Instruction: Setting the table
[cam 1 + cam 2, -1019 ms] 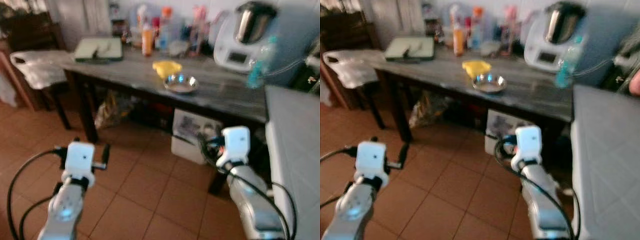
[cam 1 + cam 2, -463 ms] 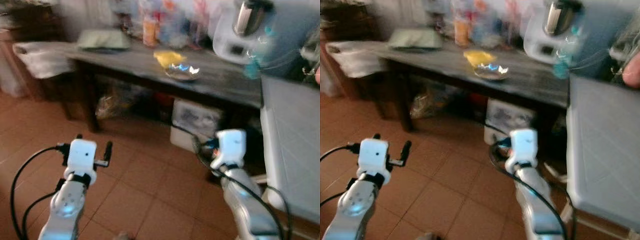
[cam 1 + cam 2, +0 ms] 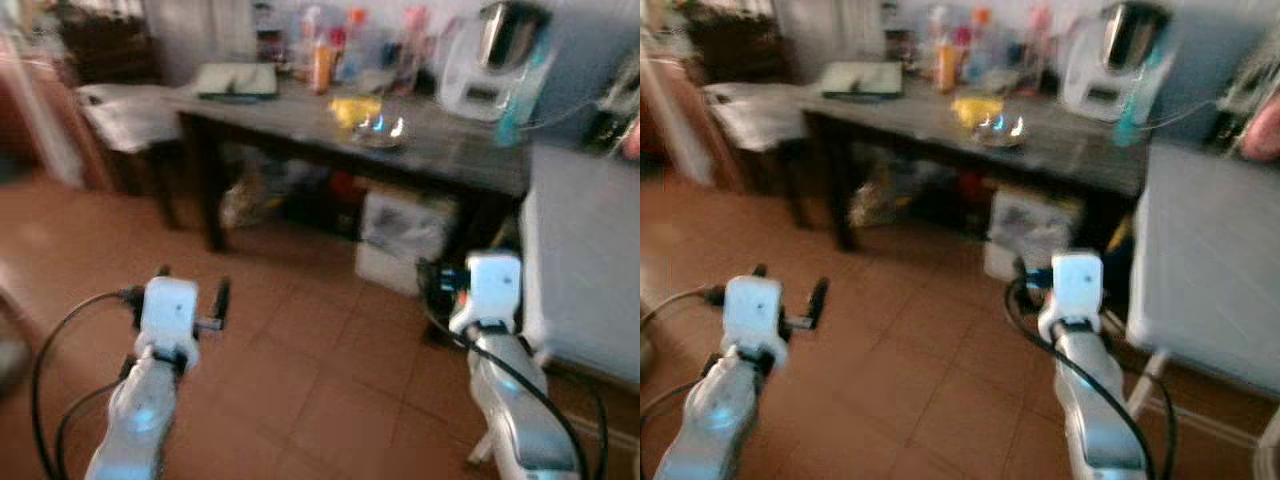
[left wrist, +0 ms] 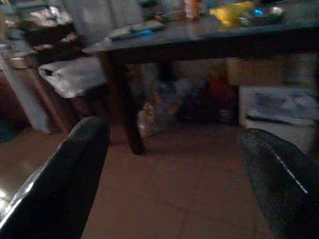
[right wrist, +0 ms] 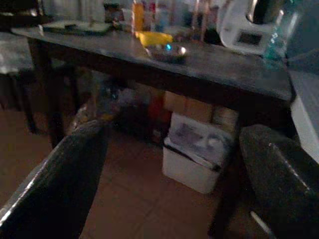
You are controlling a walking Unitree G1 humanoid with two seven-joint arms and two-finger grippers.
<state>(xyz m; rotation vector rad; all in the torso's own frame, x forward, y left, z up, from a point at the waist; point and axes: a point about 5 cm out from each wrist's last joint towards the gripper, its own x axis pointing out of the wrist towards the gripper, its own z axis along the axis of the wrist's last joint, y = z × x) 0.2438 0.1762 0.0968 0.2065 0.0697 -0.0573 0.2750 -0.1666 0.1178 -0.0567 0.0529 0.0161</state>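
A dark wooden table (image 3: 455,168) stands ahead. On it are a shiny metal bowl (image 3: 379,137) and, just behind it, a yellow item (image 3: 355,108). The bowl (image 5: 167,53) and yellow item (image 5: 152,38) also appear in the right wrist view. My left gripper (image 3: 192,286) hovers at about table-top height over the tiled floor, open, with nothing between its fingers (image 4: 70,174). My right gripper (image 3: 448,284) is held at the same height near the table's right leg, also open and empty, its fingers (image 5: 65,179) wide apart. Both are well short of the table.
Bottles (image 3: 320,62), a flat tray (image 3: 236,80), a white kitchen machine (image 3: 490,60) and a teal bottle (image 3: 510,100) crowd the tabletop. A white box (image 3: 405,235) sits under it. A white surface (image 3: 580,250) is close on my right, a bag-covered chair (image 3: 125,110) on the left.
The whole view has shifted and blurred, so the camera has moved; the table now sits further right in the picture. Both arms keep the same pose, grippers open.
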